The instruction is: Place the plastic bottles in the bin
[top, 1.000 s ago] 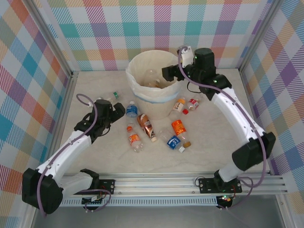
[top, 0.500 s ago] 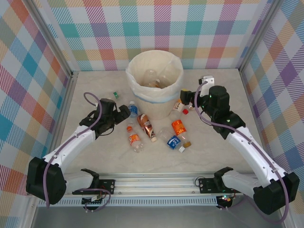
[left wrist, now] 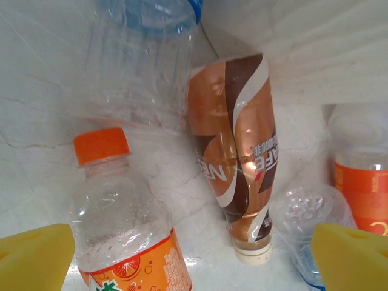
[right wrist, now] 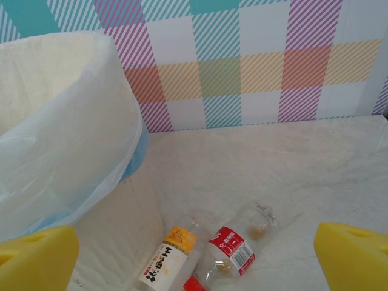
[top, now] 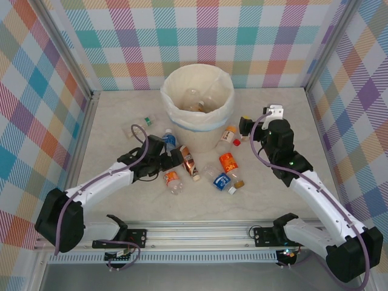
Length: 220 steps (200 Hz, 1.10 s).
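The left hand (left wrist: 194, 254), spread wide and empty, sits low at centre-left of the overhead view. The brown-label bottle (left wrist: 233, 163) lies straight ahead between its pads, long axis running up the frame, cap nearest; this hand looks the nearer one for it. An orange-capped bottle (left wrist: 118, 206) lies by the left pad. The right hand (right wrist: 194, 257), also released, faces a red-label bottle (right wrist: 233, 248) on the bench (top: 273, 194), right of the bin (right wrist: 60, 121).
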### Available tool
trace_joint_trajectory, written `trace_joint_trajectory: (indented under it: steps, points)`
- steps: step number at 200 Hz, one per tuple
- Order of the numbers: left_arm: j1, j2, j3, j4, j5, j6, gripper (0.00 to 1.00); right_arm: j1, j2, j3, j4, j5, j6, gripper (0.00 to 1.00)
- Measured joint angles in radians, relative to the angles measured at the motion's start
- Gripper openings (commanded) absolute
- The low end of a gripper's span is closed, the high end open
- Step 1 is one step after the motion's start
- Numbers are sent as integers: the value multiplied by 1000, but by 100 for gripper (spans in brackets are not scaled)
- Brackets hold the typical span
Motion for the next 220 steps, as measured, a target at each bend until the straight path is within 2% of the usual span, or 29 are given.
trace_joint_trajectory:
  steps: [39,68,111,136,171,220]
  points:
    - [-47,-10,-46,-39,-64,-77,100,0,-29,-2,-11,15,-1,100]
    - [-79,-12,-78,-85,-60,-129,96,0,-46,-4,-11,25,0,100]
    - [-115,140,-56,-94,-52,-145,94,0,-42,-5,-11,24,9,100]
    - [-117,219,-9,-90,-51,-132,89,0,-40,-5,-14,21,11,100]
    - [-116,246,7,-118,-60,-114,73,0,-41,-5,-19,21,11,100]
    - [-116,248,7,-129,-74,-103,66,0,-41,-5,-19,21,11,100]
